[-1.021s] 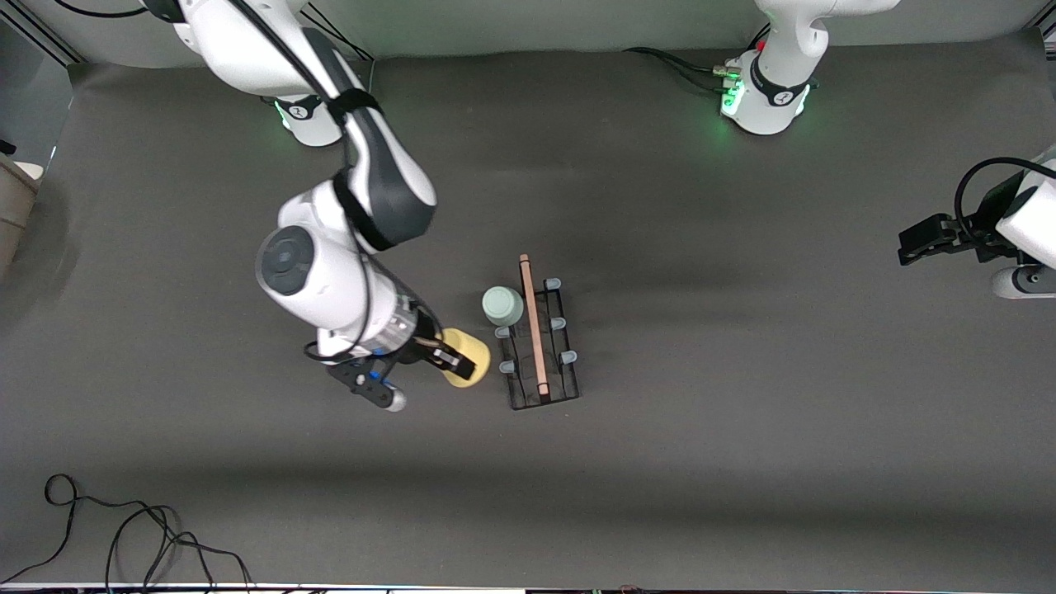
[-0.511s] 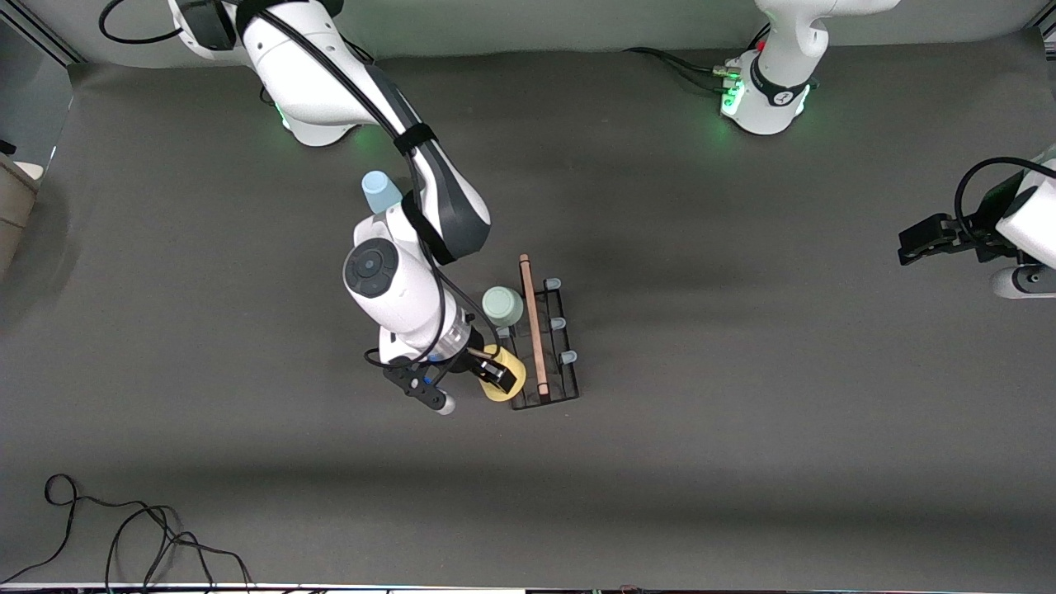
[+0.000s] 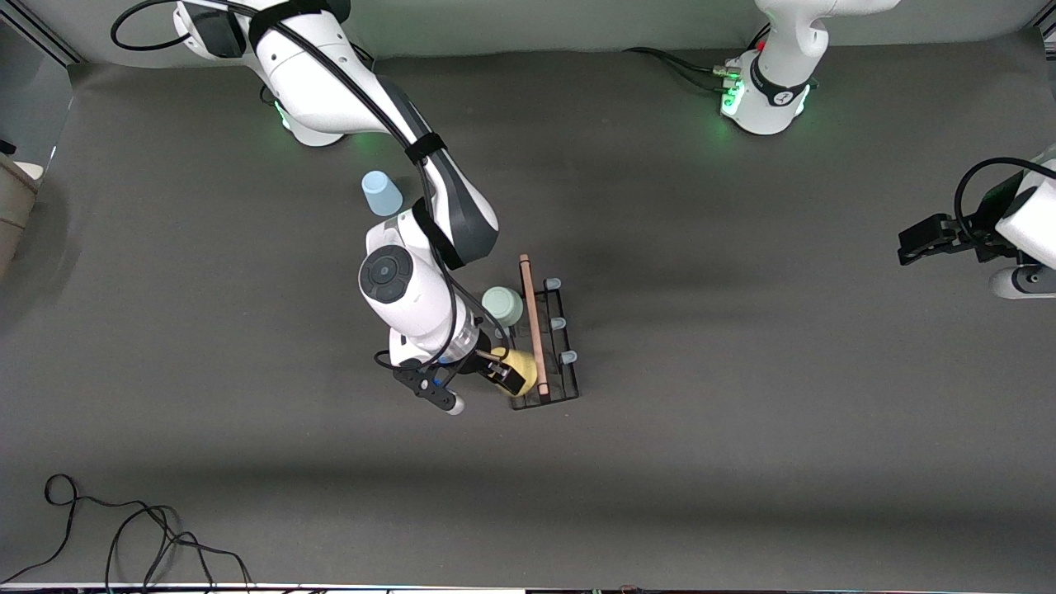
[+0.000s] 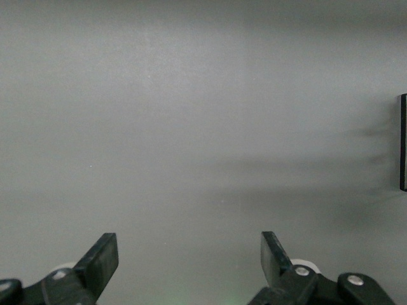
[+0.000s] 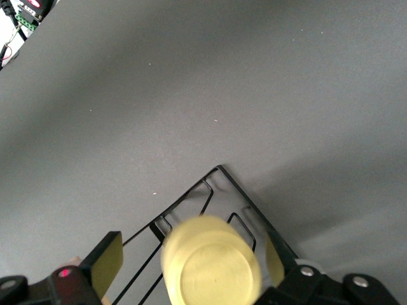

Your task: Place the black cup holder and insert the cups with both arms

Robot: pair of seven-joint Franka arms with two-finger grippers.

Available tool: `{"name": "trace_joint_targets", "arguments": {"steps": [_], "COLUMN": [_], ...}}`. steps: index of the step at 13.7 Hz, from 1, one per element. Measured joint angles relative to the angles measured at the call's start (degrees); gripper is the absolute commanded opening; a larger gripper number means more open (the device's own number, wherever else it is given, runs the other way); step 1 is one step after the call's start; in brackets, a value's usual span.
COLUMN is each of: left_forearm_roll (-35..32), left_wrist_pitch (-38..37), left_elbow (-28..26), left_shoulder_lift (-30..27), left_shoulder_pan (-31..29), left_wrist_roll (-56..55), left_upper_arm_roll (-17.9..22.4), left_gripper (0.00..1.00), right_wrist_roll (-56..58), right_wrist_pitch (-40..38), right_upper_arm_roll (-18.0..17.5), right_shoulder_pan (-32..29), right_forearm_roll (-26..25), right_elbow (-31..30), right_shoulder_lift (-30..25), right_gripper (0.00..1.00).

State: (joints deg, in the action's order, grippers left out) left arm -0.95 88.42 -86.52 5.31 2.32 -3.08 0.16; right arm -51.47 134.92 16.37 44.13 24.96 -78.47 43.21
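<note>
The black cup holder (image 3: 568, 388) stands mid-table, its wooden handle (image 3: 533, 326) on top. A grey-green cup (image 3: 502, 305) sits upside down on a prong on the side toward the right arm. My right gripper (image 3: 505, 371) is at the rack's corner nearest the front camera. The yellow cup (image 3: 520, 361) is upside down between its fingers. In the right wrist view the jaws (image 5: 191, 264) stand wide, with a gap beside the yellow cup (image 5: 213, 264) over the rack wire (image 5: 220, 168). A light blue cup (image 3: 381, 192) stands near the right arm's base. My left gripper (image 3: 916, 243) waits open and empty (image 4: 189, 257).
Loose black cables (image 3: 124, 536) lie near the front edge at the right arm's end. Several prongs on the rack's side toward the left arm (image 3: 559, 322) carry no cup. A dark edge (image 4: 402, 143) shows at the border of the left wrist view.
My right arm carried the yellow cup from beside the rack onto its corner nearest the camera. The arm's shift uncovered the light blue cup. The left arm has not moved.
</note>
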Motion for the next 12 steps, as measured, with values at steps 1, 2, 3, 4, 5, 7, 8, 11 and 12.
{"name": "trace_joint_targets", "arguments": {"steps": [1,2,3,4,5,7,8,11,12], "left_forearm_roll": [0.0,0.0,0.0,0.0,0.0,0.0,0.0,0.0,0.0], "left_wrist_pitch": [0.0,0.0,0.0,0.0,0.0,0.0,0.0,0.0,0.0], "left_elbow": [0.0,0.0,0.0,0.0,0.0,-0.1,-0.1,-0.1,-0.1], "left_shoulder_lift": [0.0,0.0,0.0,0.0,0.0,0.0,0.0,0.0,0.0], "left_shoulder_pan": [0.0,0.0,0.0,0.0,0.0,0.0,0.0,0.0,0.0], "left_wrist_roll": [0.0,0.0,0.0,0.0,0.0,0.0,0.0,0.0,0.0], "left_upper_arm_roll": [0.0,0.0,0.0,0.0,0.0,0.0,0.0,0.0,0.0], "left_gripper": [1.00,1.00,1.00,1.00,1.00,1.00,1.00,1.00,1.00], "right_wrist_roll": [0.0,0.0,0.0,0.0,0.1,2.5,5.1,14.5,17.9], "right_wrist_pitch": [-0.1,-0.8,-3.3,-7.1,-12.0,-22.4,-27.1,-39.4,-43.1], "right_upper_arm_roll": [0.2,0.6,1.1,1.8,3.0,6.1,7.7,13.7,16.2], "right_shoulder_pan": [0.0,0.0,-0.1,-0.3,-0.5,-0.9,-1.2,-2.3,-2.4], "right_forearm_roll": [0.0,0.0,0.0,0.0,0.0,-0.1,-0.1,-0.2,-0.2], "right_elbow": [0.3,0.8,1.7,3.2,4.9,7.4,7.6,7.6,7.5], "right_shoulder_lift": [0.0,-0.1,-0.4,-1.0,-2.1,-5.9,-8.2,-13.4,-14.7], "right_gripper": [1.00,1.00,1.00,1.00,1.00,1.00,1.00,1.00,1.00]}}
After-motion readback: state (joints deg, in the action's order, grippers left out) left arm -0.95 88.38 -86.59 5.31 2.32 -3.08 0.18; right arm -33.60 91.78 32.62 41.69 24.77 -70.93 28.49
